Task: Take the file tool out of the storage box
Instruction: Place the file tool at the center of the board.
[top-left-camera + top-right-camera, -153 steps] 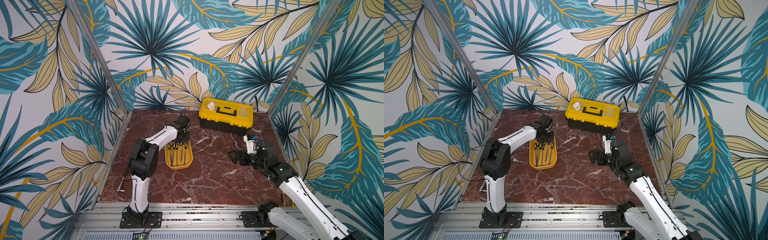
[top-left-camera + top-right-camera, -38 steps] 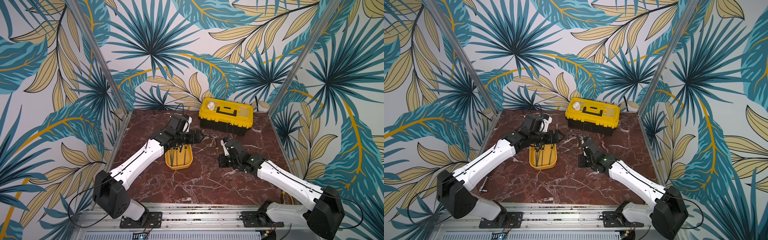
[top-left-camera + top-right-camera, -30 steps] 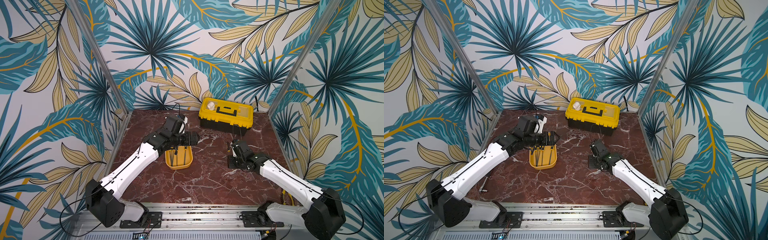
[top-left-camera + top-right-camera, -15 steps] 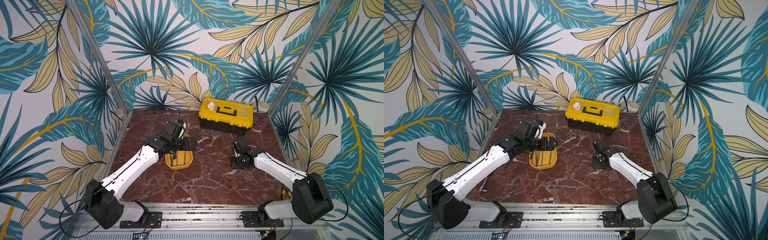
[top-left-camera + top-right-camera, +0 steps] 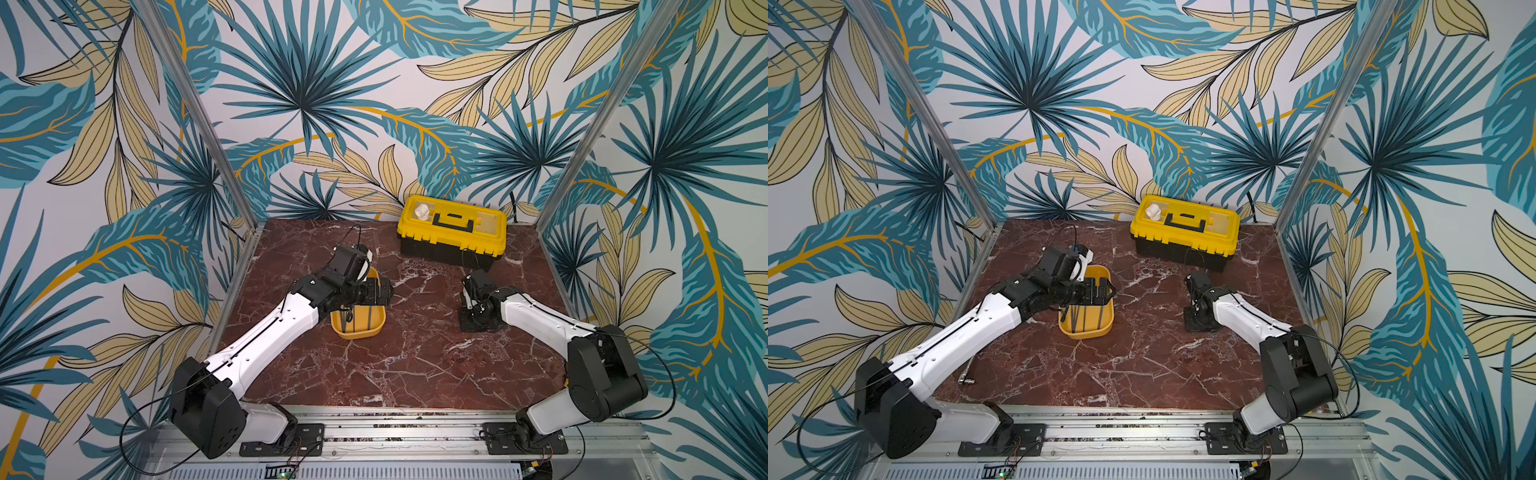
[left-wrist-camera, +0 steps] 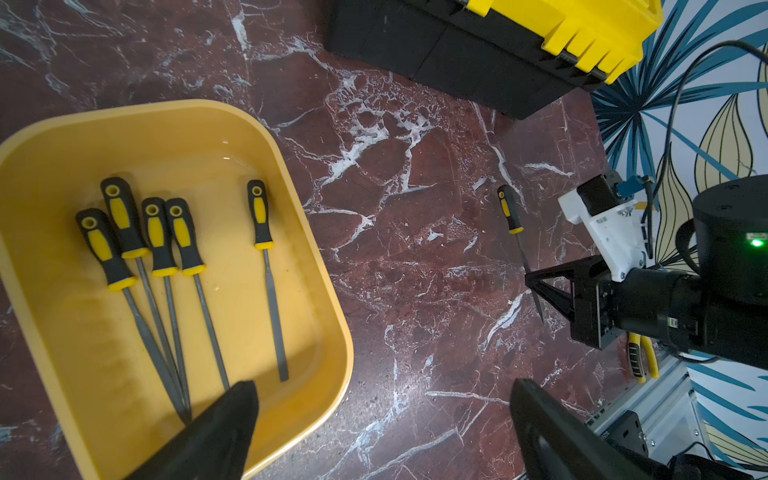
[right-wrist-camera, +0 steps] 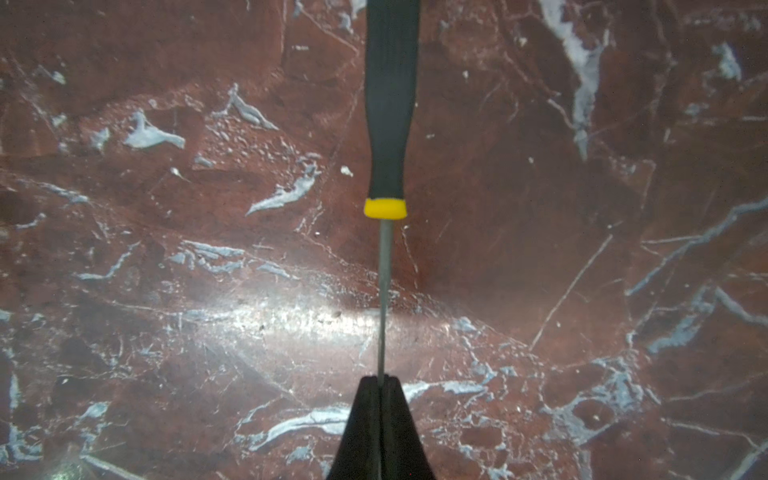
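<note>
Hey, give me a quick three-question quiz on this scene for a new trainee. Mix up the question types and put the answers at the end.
1. How many files lie in the yellow tub?
2. True or false: the left gripper is shut on a file.
3. The right gripper pinches its file by: A) the black handle, B) the thin metal shaft, C) the yellow collar.

Key
1. Five.
2. False: it is open and empty.
3. B.
</note>
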